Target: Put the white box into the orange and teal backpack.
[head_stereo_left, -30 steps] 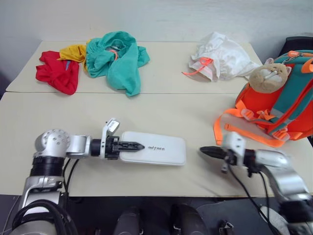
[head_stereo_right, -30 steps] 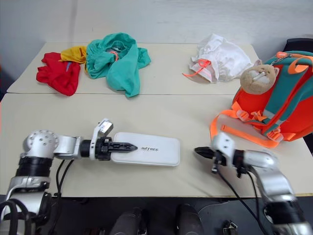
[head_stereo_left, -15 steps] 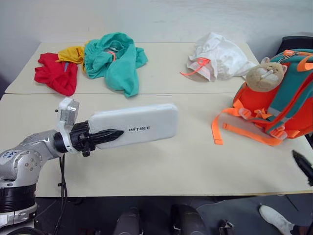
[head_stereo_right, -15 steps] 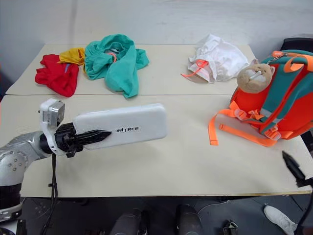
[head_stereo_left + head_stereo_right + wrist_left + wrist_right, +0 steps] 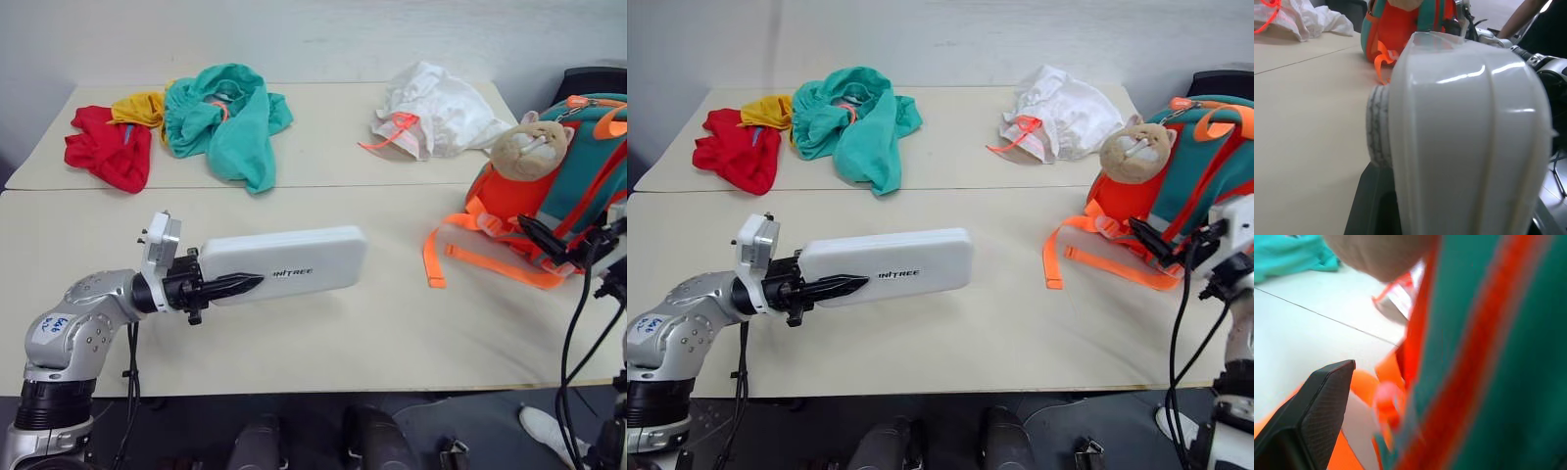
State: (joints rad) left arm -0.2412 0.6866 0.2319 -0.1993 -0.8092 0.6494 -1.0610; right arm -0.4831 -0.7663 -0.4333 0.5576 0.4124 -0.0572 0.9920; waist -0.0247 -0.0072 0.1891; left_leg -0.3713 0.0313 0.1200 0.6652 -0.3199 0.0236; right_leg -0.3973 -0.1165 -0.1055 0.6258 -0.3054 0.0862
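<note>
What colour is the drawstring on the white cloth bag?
Orange drawstring on the white cloth bag; clearest in the left eye view.

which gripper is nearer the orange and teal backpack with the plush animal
Right. The right gripper is up against the orange and teal backpack; the left gripper is across the table, holding the flat white box.

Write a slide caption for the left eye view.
Left gripper holds white box above table; right gripper at backpack.
</note>
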